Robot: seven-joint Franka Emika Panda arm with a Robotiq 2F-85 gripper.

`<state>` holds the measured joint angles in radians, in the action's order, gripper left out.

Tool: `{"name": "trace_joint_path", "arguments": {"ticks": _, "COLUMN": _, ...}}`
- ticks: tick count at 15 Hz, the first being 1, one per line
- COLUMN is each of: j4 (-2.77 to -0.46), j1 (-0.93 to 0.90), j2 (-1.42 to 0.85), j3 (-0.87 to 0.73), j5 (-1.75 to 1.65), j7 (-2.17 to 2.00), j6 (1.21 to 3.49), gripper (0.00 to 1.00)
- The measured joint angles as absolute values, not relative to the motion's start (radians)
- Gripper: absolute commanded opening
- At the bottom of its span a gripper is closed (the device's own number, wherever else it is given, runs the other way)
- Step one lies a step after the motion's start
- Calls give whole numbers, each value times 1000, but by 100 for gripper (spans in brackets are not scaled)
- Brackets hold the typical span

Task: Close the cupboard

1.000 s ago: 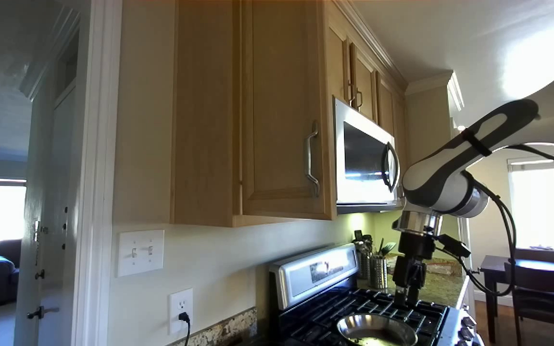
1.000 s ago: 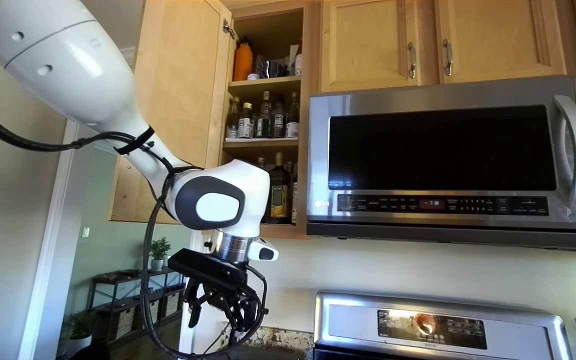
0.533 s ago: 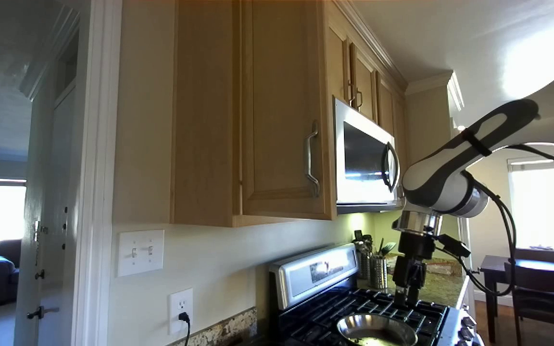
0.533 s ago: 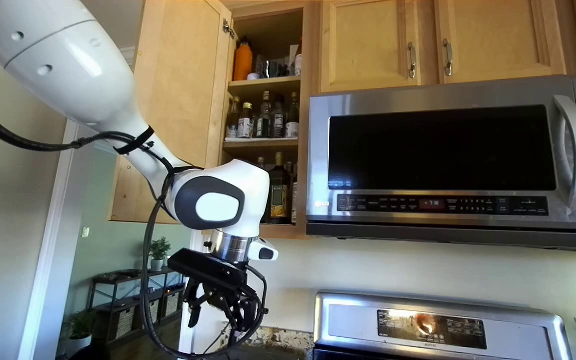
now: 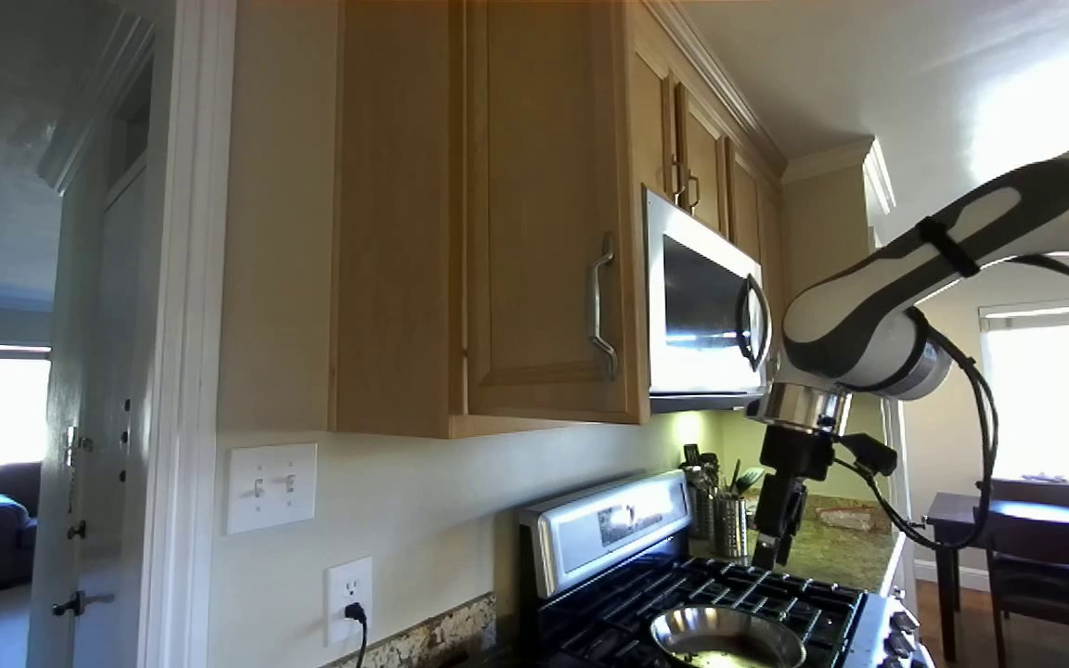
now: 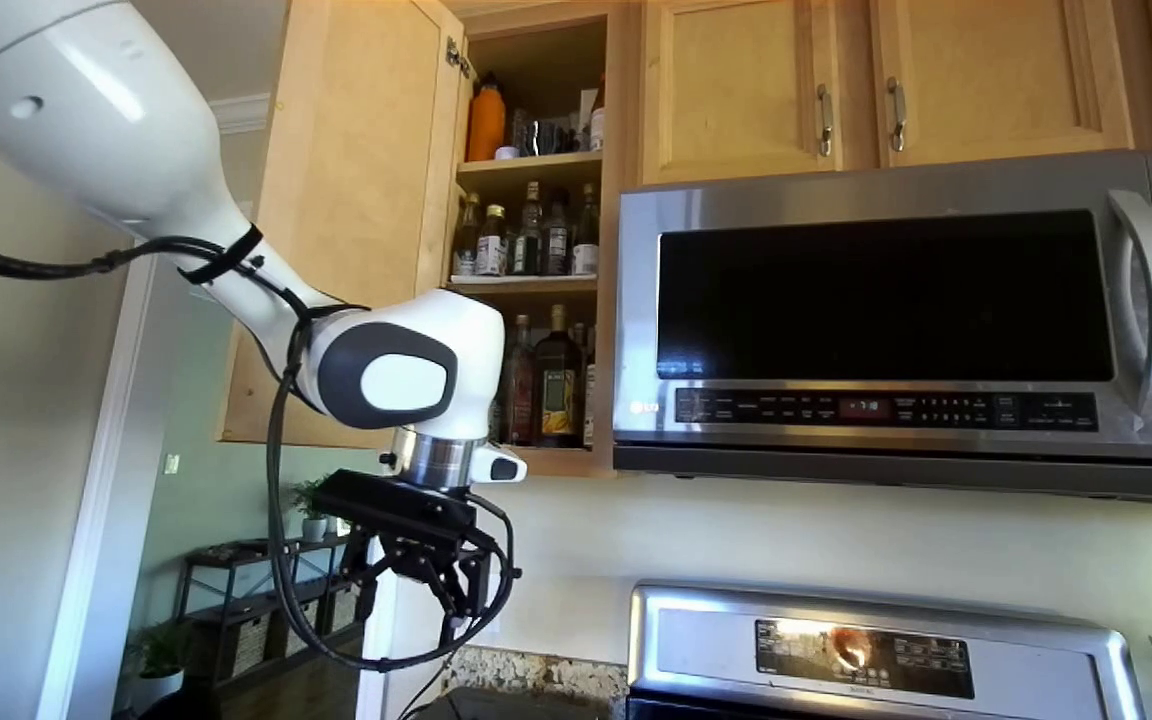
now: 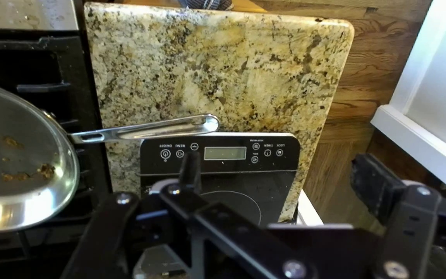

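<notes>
The cupboard (image 6: 531, 60) is a tall light tan wood wall cabinet. Its framed panel door stands wide open, swung out to the left in an exterior view (image 6: 366, 170), with shelves of bottles exposed. The door's outer face (image 5: 544, 204) and its silver bar handle (image 5: 599, 306) show in an exterior view. My gripper (image 5: 769, 554) is below the door's level, apart from it, pointing down near the stove. It hangs below the cupboard in an exterior view (image 6: 408, 615). In the wrist view the gripper (image 7: 281, 170) is open and empty; the cupboard is out of that view.
A stainless microwave (image 6: 886, 300) hangs right of the cupboard. A gas stove (image 5: 701, 580) bears a steel pan (image 5: 727, 635). In the wrist view the pan's handle (image 7: 149, 130) reaches over a granite counter (image 7: 215, 69) beside a black induction plate (image 7: 223, 178).
The arm has moved slightly up, and to the left in an exterior view, and the gripper has tilted a little. More bottles on the bottom shelf show. The door has not moved.
</notes>
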<state>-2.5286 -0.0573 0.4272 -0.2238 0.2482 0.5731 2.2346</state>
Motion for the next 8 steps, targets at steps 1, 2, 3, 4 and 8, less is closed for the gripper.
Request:
{"name": "trace_joint_path", "arguments": {"ticks": 1, "j4": -2543, "j1": -57, "j2": 461, "j3": -215, "j5": 241, "j7": 588, "j6": 2234, "gripper": 100}}
{"name": "trace_joint_path", "arguments": {"ticks": 2, "j4": -2560, "j1": -58, "j2": 498, "j3": -209, "j5": 234, "j7": 605, "j6": 2234, "gripper": 100}}
{"name": "trace_joint_path", "arguments": {"ticks": 3, "j4": -2578, "j1": -58, "j2": 536, "j3": -203, "j5": 229, "j7": 622, "j6": 2234, "gripper": 100}}
{"name": "trace_joint_path", "arguments": {"ticks": 4, "j4": -2595, "j1": -59, "j2": 574, "j3": -199, "j5": 225, "j7": 637, "j6": 2235, "gripper": 100}}
{"name": "trace_joint_path", "arguments": {"ticks": 8, "j4": -2659, "j1": -79, "j2": 727, "j3": -193, "j5": 226, "j7": 675, "j6": 2259, "gripper": 100}}
